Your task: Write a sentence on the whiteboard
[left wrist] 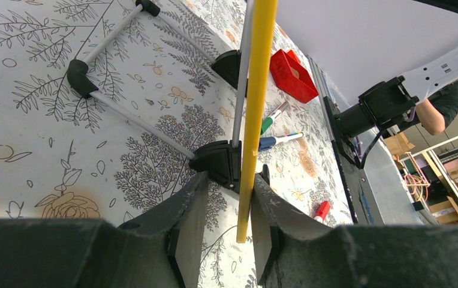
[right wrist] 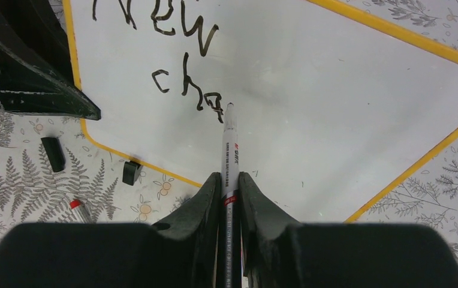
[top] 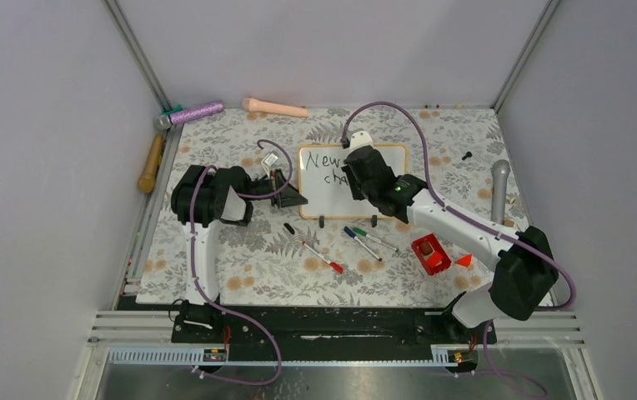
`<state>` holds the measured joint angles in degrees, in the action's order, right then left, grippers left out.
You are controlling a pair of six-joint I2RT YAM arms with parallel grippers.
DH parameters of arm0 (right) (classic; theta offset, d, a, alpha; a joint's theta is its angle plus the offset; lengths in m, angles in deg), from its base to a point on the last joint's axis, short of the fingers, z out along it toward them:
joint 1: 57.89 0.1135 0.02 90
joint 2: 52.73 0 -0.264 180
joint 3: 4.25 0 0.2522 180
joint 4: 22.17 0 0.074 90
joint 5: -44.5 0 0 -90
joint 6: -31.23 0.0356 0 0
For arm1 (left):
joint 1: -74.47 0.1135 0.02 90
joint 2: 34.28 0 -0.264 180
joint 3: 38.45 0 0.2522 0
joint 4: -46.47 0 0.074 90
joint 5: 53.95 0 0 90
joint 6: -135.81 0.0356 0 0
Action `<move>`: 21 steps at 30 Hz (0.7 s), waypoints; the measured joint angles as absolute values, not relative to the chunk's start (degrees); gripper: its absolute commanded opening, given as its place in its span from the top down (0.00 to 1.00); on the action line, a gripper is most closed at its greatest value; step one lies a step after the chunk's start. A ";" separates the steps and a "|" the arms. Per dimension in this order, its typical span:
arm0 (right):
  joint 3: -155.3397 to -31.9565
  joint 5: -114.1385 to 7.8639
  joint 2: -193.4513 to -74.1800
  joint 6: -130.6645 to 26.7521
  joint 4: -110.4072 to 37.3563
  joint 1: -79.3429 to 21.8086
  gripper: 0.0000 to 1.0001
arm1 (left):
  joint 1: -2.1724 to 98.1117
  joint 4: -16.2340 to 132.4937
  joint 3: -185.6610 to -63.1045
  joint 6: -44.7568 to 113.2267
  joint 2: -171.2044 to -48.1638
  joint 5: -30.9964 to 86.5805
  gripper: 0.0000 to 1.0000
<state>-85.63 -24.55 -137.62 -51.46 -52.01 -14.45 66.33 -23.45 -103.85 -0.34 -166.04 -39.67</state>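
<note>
The whiteboard point(top: 388, 167) stands tilted at mid-table, its white face point(right wrist: 334, 90) edged by a thin yellowish frame. The sentence point(right wrist: 178, 57) reads "New" with "cha" under it in black. My right gripper point(right wrist: 229, 178) is shut on a white-barrelled marker point(right wrist: 231, 150), whose tip touches the board just right of the last letter. In the top view the right gripper point(top: 357, 177) hides the board's middle. My left gripper point(left wrist: 231, 177) is part open around the board's left edge: the frame lies between the fingers point(left wrist: 253, 120), by the black stand bracket point(left wrist: 217, 163).
Loose markers lie in front of the board: red-capped point(top: 323, 257), blue point(top: 360, 242), green point(top: 373, 238), plus a black cap point(top: 288, 227). A red box point(top: 429, 254) sits front right. A grey microphone point(top: 499, 187), purple roll point(top: 194, 112), beige cylinder point(top: 273, 107) and wooden handle point(top: 150, 163) line the edges.
</note>
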 measured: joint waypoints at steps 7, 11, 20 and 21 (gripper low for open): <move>-85.67 -23.56 -138.93 -51.46 -53.19 -14.48 1.00 | 66.33 -23.45 -103.85 -0.34 -166.04 -39.67 0.69; -85.69 -23.41 -139.80 -51.46 -53.45 -14.48 1.00 | 66.33 -23.45 -103.85 -0.34 -166.04 -39.67 0.69; -87.51 -22.12 -141.03 -51.50 -53.65 -14.48 1.00 | 66.33 -23.45 -103.85 -0.34 -166.04 -39.67 0.69; -87.66 -22.01 -141.09 -51.50 -53.58 -14.48 1.00 | 66.33 -23.45 -103.85 -0.34 -166.04 -39.67 0.69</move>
<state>-87.66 -22.01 -141.09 -51.50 -53.58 -14.48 66.33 -23.45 -103.85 -0.34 -166.04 -39.67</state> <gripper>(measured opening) 0.208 0.316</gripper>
